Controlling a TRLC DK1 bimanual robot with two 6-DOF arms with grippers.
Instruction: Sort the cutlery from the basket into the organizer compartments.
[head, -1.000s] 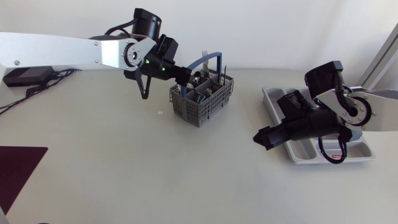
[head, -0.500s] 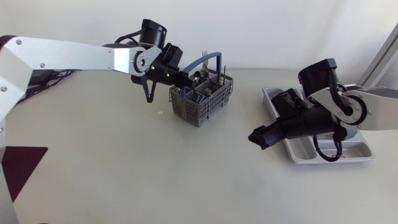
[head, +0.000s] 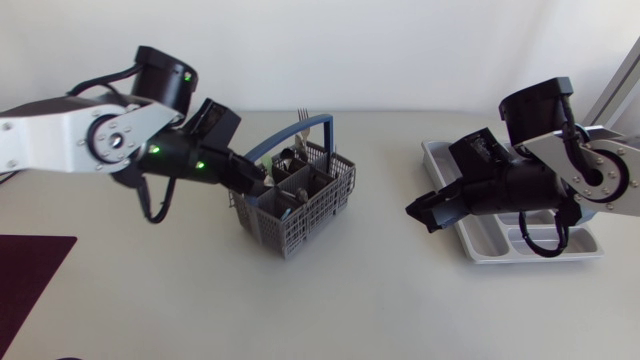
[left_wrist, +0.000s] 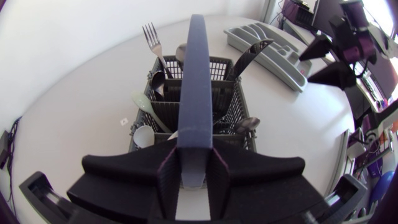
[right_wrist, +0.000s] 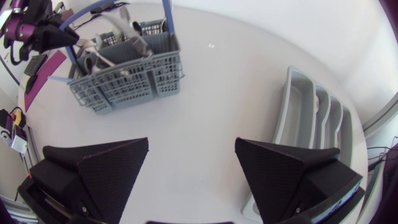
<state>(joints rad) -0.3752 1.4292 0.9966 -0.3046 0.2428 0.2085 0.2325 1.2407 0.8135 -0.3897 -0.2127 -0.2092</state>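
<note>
**Left end effector clamped on basket handle**

The grey basket is near the middle of the desk, toward its rear edge, with a fork standing in it. Both fingers are pressed together on the blue handle. The right end effector is spread wide and empty, over the desk between the basket and the organizer, which lies by the right edge.
</note>
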